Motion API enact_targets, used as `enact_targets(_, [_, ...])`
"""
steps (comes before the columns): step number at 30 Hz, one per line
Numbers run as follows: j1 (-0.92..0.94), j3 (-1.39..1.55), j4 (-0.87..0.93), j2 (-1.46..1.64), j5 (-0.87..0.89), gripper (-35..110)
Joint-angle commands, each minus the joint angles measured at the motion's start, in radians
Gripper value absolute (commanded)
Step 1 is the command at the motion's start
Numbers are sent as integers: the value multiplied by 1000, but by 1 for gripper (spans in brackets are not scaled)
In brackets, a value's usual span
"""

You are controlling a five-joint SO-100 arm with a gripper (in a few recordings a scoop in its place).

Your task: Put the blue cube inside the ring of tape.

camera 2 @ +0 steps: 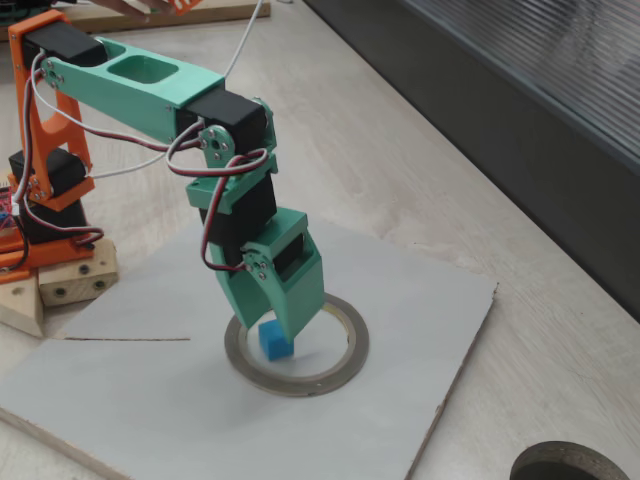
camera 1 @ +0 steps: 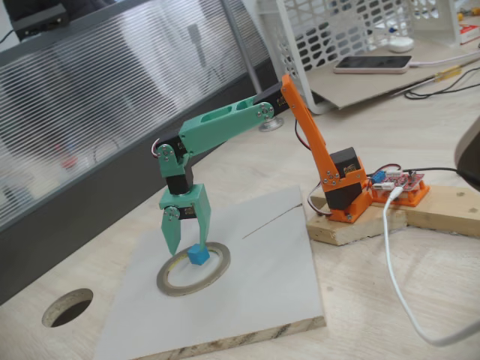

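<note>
Both fixed views place the gripper (camera 1: 186,244) directly over the ring of tape (camera 1: 171,285), which lies flat on a pale grey board (camera 1: 262,300) set on the wooden table (camera 1: 420,300). The teal forearm reaches down from an orange base (camera 1: 345,187) mounted on a wooden block.

Position of the blue cube (camera 2: 275,340): it sits within the open centre of the ring of tape (camera 2: 340,365), close to the inner edge on the side nearest the arm. It appears to rest on the board surface, though the pictures do not fully confirm contact.

State of the claw: the jaws stand moderately spread, pointing downward. One fingertip (camera 2: 290,330) is touching or just beside the cube; the other finger (camera 1: 171,240) stands apart on the opposite side. The gap looks wider than the cube, so the cube is judged released rather than clamped.

Task progress:
- Transport of the cube to the ring: judged complete
- Placement inside the ring: judged complete, as the cube lies within the band in both views
- Remaining: lift the gripper clear without the near fingertip dragging the cube toward or over the band

Other item: a dark round hole (camera 1: 67,307) is cut through the tabletop, well apart from the ring and not part of the task
</note>
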Motion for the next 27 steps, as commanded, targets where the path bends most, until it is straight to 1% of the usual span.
enact_targets(1, [-15, 5, 72, 121, 6, 37])
enact_targets(4, [-15, 5, 144, 190, 6, 37])
enact_targets(8, [-14, 3, 192, 249, 5, 37])
enact_targets(12, [-14, 3, 195, 290, 5, 37])
enact_targets(27, [-14, 5, 195, 279, 15, 37])
